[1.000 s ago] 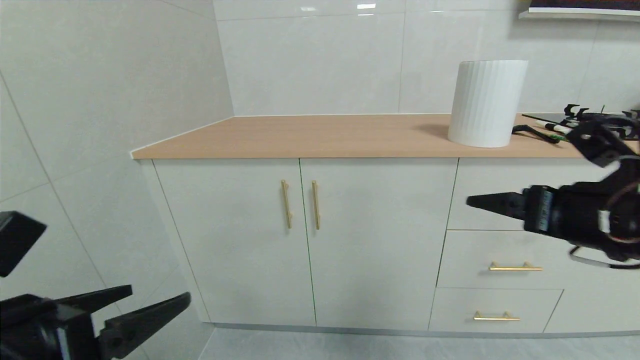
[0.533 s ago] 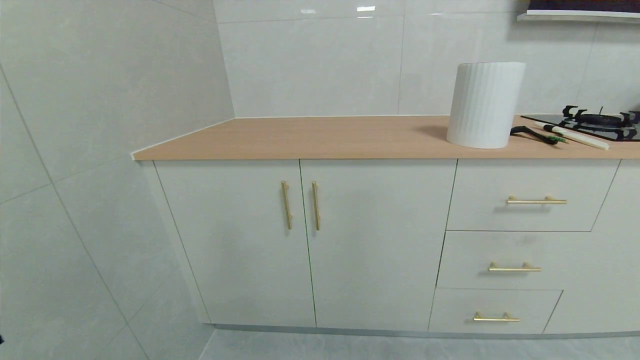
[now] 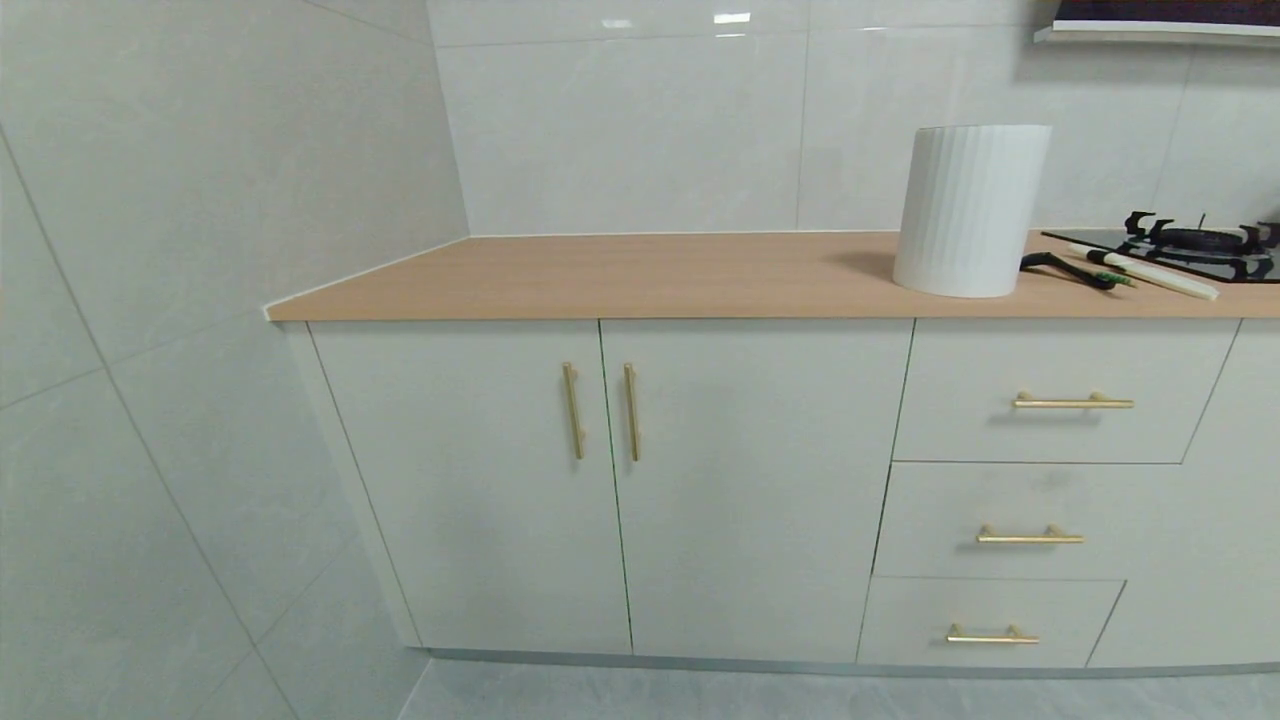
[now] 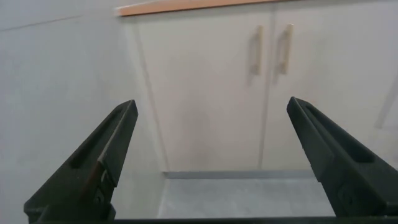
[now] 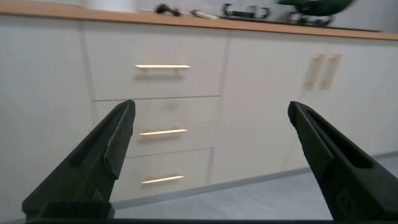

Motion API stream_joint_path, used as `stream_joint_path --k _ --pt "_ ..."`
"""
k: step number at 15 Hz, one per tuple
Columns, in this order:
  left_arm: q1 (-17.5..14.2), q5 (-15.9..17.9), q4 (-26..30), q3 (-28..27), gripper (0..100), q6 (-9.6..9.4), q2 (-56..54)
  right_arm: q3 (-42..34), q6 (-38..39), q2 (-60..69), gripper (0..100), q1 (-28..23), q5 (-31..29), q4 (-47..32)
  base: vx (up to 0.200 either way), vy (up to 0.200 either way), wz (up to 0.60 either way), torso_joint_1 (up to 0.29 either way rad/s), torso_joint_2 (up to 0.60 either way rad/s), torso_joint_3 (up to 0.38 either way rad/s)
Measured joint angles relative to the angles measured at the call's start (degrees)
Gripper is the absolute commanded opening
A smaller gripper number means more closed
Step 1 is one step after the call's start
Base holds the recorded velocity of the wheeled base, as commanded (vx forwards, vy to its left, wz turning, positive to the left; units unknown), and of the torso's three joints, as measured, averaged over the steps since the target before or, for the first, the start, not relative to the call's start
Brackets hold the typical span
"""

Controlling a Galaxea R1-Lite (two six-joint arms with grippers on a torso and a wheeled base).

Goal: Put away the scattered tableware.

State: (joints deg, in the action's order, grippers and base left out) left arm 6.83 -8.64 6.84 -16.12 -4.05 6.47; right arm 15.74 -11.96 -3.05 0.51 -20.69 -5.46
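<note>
Both arms had drawn back low, left gripper (image 4: 209, 104) and right gripper (image 5: 209, 105) spread wide and empty; a careless reach risked toppling the white holder (image 3: 970, 210) beside the utensils (image 3: 1150, 272).

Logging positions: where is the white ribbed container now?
Head view: the white ribbed container stands upright on the right part of the wooden countertop, above the top drawer, with utensils lying just to its right beside the stove.
</note>
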Motion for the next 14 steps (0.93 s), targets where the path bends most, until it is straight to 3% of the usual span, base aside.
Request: stream_joint_path --k 2,4,6,8,9,11,14 --pt "-3.0 -0.1 -1.0 1.5 100 -0.4 -1.2 -2.9 -0.4 1.8 100 -0.6 -0.2 2.0 0.0 0.0 0.0 0.0 0.0 0.0" --pt "-5.0 0.7 -1.5 4.5 100 -2.05 -3.2 -7.4 0.4 2.6 100 -0.7 0.7 6.8 0.0 0.0 0.0 0.0 0.0 0.0" --pt "-6.1 2.0 -3.9 10.3 100 -3.01 -4.9 -13.4 5.8 2.9 100 -0.8 7.2 9.3 0.0 0.0 0.0 0.0 0.0 0.0" --pt "-6.4 8.5 -8.4 14.3 100 -2.33 -5.9 -15.2 10.2 3.0 100 -0.8 12.6 8.5 0.0 0.0 0.0 0.0 0.0 0.0" --pt "-6.6 10.3 -8.5 15.2 100 -0.95 -6.1 -15.4 10.7 3.1 100 -0.8 14.9 7.8 0.0 0.0 0.0 0.0 0.0 0.0" --pt "-6.6 11.2 -6.5 15.9 100 -0.44 -6.3 -15.4 10.9 3.1 100 -0.8 18.2 5.4 0.0 0.0 0.0 0.0 0.0 0.0" --pt "-6.7 11.3 -6.6 16.0 100 -0.27 -6.4 -15.6 11.0 3.1 100 -0.7 18.5 5.6 0.0 0.0 0.0 0.0 0.0 0.0"
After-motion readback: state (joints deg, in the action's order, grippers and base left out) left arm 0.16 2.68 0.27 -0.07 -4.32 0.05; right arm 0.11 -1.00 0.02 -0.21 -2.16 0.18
